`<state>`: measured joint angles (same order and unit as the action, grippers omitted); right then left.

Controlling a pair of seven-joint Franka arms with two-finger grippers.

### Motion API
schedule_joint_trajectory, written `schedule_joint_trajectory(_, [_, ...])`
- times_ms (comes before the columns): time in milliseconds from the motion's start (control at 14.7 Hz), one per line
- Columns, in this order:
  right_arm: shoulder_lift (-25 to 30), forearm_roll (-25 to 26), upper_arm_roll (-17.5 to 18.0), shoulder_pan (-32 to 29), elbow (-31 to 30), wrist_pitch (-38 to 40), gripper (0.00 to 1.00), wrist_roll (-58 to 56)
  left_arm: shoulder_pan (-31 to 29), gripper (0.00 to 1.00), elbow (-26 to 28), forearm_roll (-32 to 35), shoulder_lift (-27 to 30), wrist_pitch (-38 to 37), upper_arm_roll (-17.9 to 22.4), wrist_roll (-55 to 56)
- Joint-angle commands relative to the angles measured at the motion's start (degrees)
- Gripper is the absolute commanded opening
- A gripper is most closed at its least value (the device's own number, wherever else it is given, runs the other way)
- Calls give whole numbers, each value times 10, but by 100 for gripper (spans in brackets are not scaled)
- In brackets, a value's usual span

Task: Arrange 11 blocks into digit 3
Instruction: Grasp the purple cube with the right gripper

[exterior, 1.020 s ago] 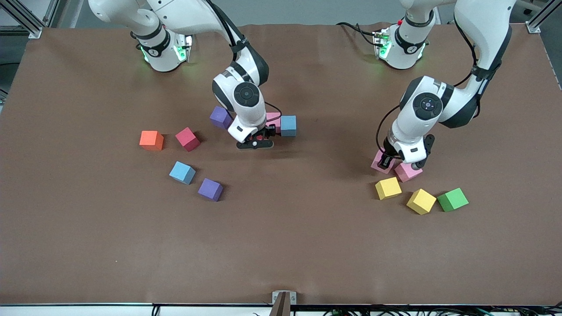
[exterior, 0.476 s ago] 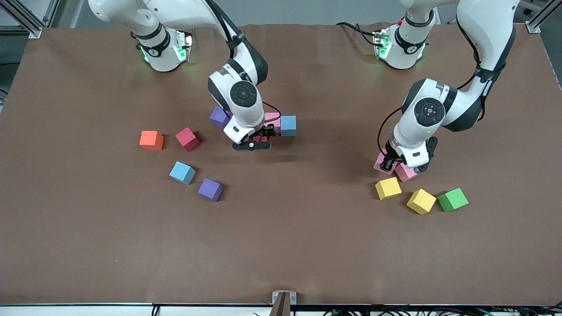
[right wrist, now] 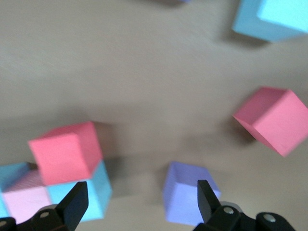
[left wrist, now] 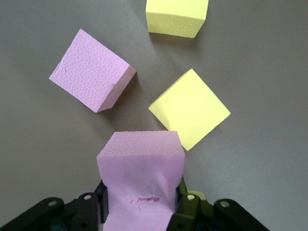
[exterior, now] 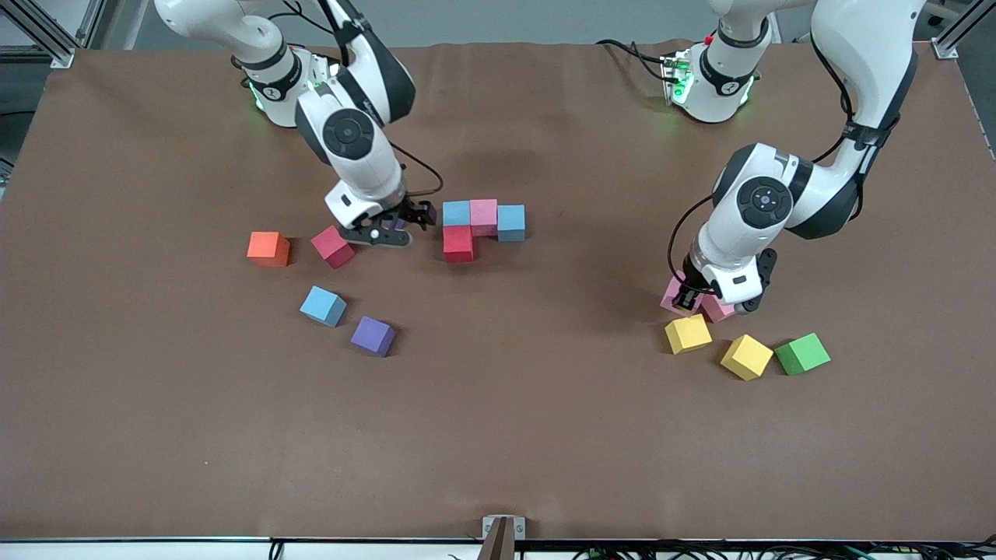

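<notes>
The right hand (exterior: 387,230) hangs high over a purple block (right wrist: 188,193), its fingers apart; the block lies just ahead of the opening, a little toward one finger (right wrist: 206,198), so I judge that this arm must go down around it next. Beside it on the surface (exterior: 498,420) the digit 3 is started: a light blue block (exterior: 456,212), a pink block (exterior: 483,215) and another light blue block (exterior: 511,222) in a row, with a red block (exterior: 458,243) touching the first. The left hand (exterior: 706,299) is clamped on a pink cube (left wrist: 140,180), close to a second pink cube (left wrist: 91,77) and two yellow cubes (left wrist: 189,108).
</notes>
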<state>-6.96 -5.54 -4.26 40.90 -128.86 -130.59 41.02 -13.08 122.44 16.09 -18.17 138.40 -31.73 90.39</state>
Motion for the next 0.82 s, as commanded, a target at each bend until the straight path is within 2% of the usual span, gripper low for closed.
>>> schedule_joint_trajectory(0, [63,5,7,-12,-108,-52,100,29,2,32,-14,3,-3,-13,-3,9])
schedule_joint_trajectory(340, [69,5,7,-16,-222,-197,100,78,2,32,-19,2,-3,-17,-3,9])
schedule_joint_trajectory(748, [30,4,10,0,-227,-257,100,119,1,32,-25,1,-2,-23,-8,9])
